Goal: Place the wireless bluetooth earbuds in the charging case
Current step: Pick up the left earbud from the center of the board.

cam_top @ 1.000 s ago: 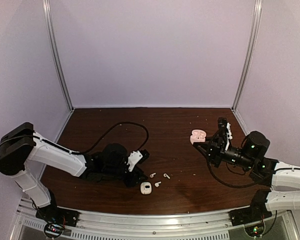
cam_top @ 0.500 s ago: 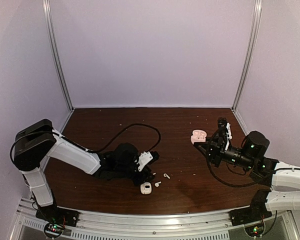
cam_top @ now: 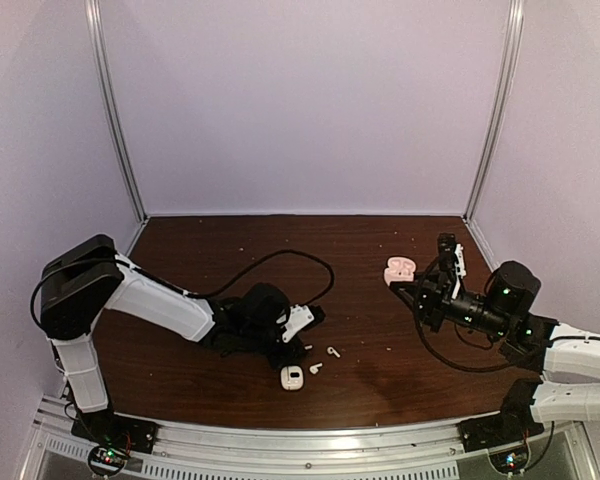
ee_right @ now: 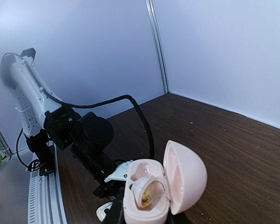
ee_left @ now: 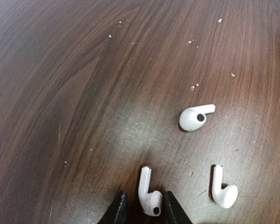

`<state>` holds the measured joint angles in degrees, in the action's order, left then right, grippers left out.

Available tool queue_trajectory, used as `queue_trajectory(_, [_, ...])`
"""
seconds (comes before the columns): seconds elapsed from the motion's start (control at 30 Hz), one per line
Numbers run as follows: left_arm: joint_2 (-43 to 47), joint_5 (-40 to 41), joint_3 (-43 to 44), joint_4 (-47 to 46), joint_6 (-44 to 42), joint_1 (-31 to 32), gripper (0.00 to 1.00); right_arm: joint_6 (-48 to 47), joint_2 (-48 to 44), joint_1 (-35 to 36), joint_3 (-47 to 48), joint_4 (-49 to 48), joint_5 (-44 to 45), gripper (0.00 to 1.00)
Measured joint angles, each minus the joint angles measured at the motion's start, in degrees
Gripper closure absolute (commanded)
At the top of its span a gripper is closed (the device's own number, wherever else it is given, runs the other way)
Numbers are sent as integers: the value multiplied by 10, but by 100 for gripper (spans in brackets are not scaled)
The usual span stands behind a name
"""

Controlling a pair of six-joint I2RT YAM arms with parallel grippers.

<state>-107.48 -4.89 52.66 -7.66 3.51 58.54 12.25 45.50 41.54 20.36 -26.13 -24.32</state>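
Note:
In the left wrist view three small white earbuds lie on the dark wooden table. One earbud (ee_left: 150, 195) lies between the fingertips of my left gripper (ee_left: 145, 207), which is narrowly open; its right finger is almost touching the earbud and its left finger stands a little apart. A second earbud (ee_left: 195, 117) and a third (ee_left: 224, 190) lie free to the right. In the top view my left gripper (cam_top: 302, 343) is low over these, and the white charging case (cam_top: 292, 376) sits just in front. My right gripper (cam_top: 410, 285) is shut on an open pink clamshell case (cam_top: 399, 268) held above the table.
A black cable (cam_top: 270, 262) loops across the table behind the left arm. The pink clamshell case (ee_right: 151, 191) fills the lower right wrist view, with the white case (ee_right: 102, 211) partly hidden behind it. Metal frame posts stand at the back corners.
My left arm has reached to the right along the table, bringing its fingers around one earbud. The right gripper with the pink case has shifted slightly.

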Motion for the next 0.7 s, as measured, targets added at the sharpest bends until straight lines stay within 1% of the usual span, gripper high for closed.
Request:
queue_trajectory(0.13, [0,10,4,9,-3,-2,79,0,-2,-2,0,0,0,100])
queue_trajectory(0.4, [0,8,1,0,-11,-4,80,0,-3,-3,0,0,0,100])
queue_trajectory(0.7, [-5,6,-1,-17,-21,-4,88,0,-3,-3,0,0,0,100])
